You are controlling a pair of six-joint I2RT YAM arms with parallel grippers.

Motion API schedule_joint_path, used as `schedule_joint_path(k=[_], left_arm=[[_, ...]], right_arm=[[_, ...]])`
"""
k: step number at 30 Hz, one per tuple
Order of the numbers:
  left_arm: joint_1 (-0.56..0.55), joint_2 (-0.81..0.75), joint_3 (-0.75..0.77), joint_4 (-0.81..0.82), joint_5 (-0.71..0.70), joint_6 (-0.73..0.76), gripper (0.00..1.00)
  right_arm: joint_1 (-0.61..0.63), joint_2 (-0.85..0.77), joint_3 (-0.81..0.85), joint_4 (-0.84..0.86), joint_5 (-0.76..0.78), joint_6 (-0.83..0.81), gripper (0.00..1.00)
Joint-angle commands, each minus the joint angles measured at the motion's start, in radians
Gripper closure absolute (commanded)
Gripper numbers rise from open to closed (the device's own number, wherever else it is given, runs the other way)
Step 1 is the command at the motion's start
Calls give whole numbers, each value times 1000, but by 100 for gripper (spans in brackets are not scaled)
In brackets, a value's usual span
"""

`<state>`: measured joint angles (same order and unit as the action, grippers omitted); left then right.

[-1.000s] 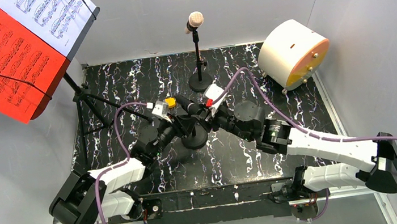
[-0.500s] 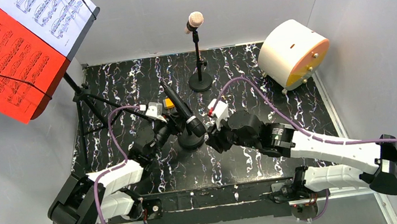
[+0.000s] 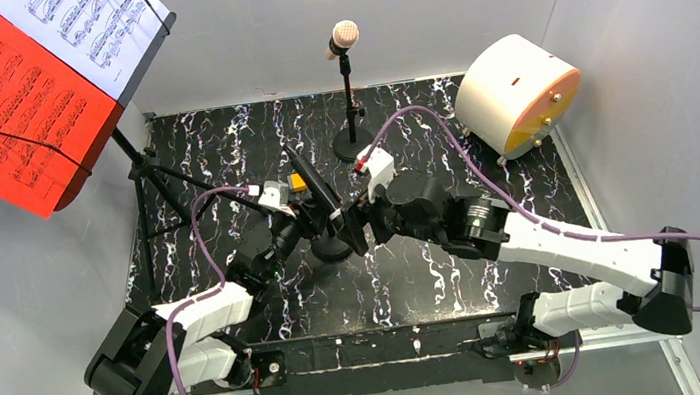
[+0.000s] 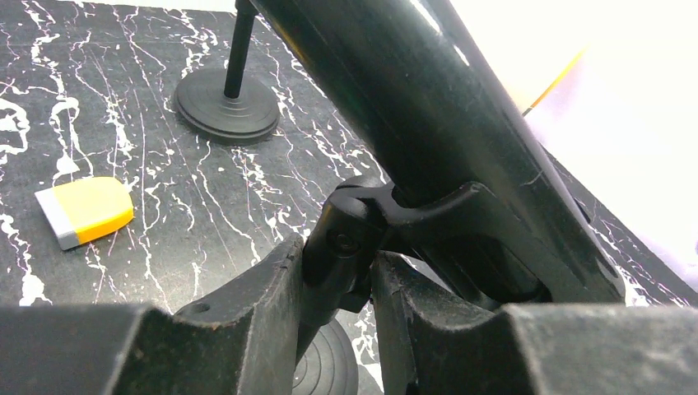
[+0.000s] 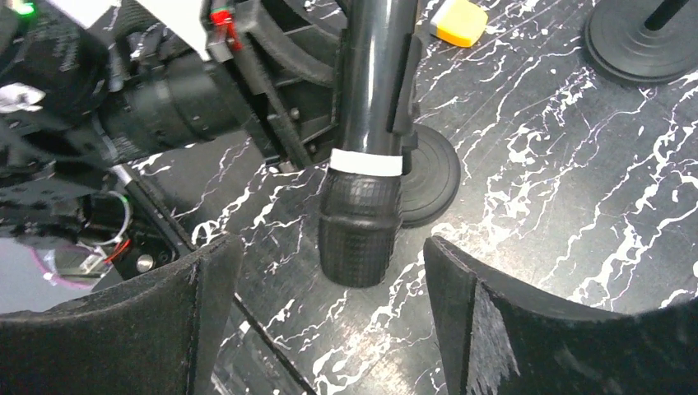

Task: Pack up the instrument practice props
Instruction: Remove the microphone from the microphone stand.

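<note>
The black microphone point(image 3: 317, 193) sits in its black swivel clip point(image 4: 428, 214) on a short pole with a round black base point(image 3: 332, 250), near the middle of the black marbled table point(image 3: 217, 133), slightly toward the near edge. A second ago it lay almost level between the two claws. It has since tipped steeply, and the stand has shifted a little to the left.

Its long axis now runs from the tail, raised toward the far left, down to the mesh head point(image 5: 360, 234) with its white band, which points toward the near right.

The left gripper point(image 4: 337, 276) is clamped on the swivel clip's joint, holding the stand steady. The right gripper point(image 5: 328, 247) drew back half a second ago and has come in again. Its jaws are spread wide on either side of the head and touch nothing. This looks like the set-up for pulling the microphone out of the clip, though that grasp is not yet made.

A small orange and white block point(image 4: 85, 211) lies just beyond the stand. Farther off, the beige-headed microphone point(image 3: 344, 35) stands near the far edge, and the black tripod rack with red and white music sheets point(image 3: 0, 89) is at the far left corner. Both are still unpacked. The big white cylinder with an orange face point(image 3: 514, 92) is at the far right.
</note>
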<state>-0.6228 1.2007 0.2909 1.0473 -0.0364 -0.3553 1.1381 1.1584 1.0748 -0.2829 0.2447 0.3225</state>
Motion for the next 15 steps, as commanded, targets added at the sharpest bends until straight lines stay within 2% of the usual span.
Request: schedule_joint_path(k=[1,7,15], left_arm=[[17,10,-1,-21,-29,8,100],[17,5,-6,-20,-27,-3,100],[16,22,6,-20,-32,-22,100]], right_arm=[[-32,65,56,45,24,24,11],[-119,136,53,97,-97,17,11],[-133,215,60,165,-224,-19,20]])
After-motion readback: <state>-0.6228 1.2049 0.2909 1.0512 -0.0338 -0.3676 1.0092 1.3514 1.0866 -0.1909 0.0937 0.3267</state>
